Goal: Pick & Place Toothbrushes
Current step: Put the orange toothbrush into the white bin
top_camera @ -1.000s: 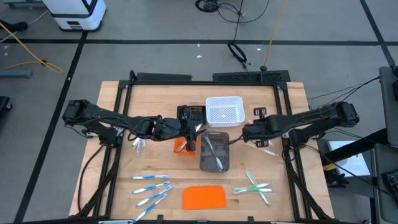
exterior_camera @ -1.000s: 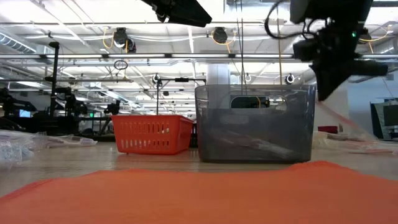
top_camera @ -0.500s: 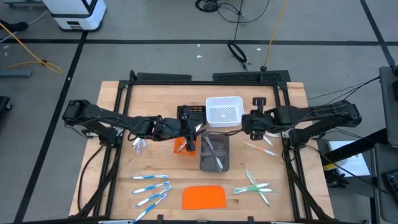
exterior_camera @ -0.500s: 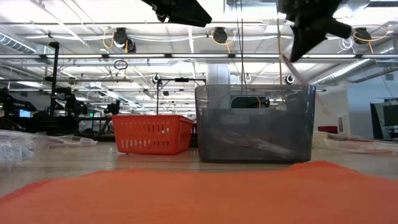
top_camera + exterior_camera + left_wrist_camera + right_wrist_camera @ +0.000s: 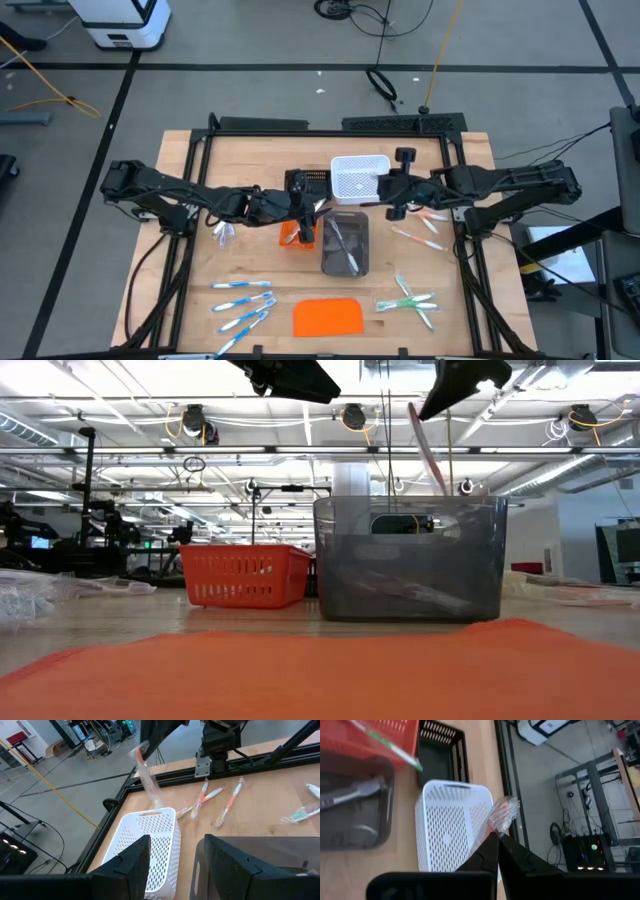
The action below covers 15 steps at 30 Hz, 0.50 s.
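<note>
The right pincer (image 5: 496,840) was held above the white basket (image 5: 359,180), at about 1 o'clock from the middle of the wooden surface (image 5: 250,150), its fingers pressed together on a wrapped pink toothbrush (image 5: 146,772). In the left wrist view that toothbrush was seen hanging tilted over the basket's far rim; in the low view it slanted down toward the grey bin (image 5: 410,557) without visibly touching it.

The left pincer (image 5: 303,217) was positioned over the orange basket (image 5: 244,574), just at 9 o'clock of the grey bin, with its fingers (image 5: 131,865) spread and nothing between them.

Grey toothbrushes (image 5: 343,245) were lying inside the grey bin. Blue toothbrushes (image 5: 243,303) were scattered at 7 o'clock, green toothbrushes (image 5: 410,300) at 5 o'clock, and more pink toothbrushes (image 5: 422,228) at 3 o'clock. An orange slab (image 5: 329,317) was set at 6 o'clock, and a black basket (image 5: 440,750) stood beside the white one.
</note>
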Tool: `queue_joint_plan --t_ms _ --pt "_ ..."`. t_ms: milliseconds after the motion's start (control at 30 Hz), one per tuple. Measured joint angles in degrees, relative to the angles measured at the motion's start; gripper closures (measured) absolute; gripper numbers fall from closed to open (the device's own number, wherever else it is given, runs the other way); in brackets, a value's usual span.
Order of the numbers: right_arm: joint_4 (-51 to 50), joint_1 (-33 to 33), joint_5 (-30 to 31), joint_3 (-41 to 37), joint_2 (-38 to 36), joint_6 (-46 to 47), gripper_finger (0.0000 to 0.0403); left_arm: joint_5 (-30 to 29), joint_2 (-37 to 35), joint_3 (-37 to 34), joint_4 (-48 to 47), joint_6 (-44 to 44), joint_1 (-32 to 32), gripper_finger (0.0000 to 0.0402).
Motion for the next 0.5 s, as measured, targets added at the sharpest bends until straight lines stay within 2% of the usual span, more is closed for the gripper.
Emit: queue_joint_plan --t_ms 500 --pt "2.01 -2.45 -0.43 0.0 0.02 0.66 0.0403 0.0 0.0 0.0 0.0 0.0 0.01 0.0213"
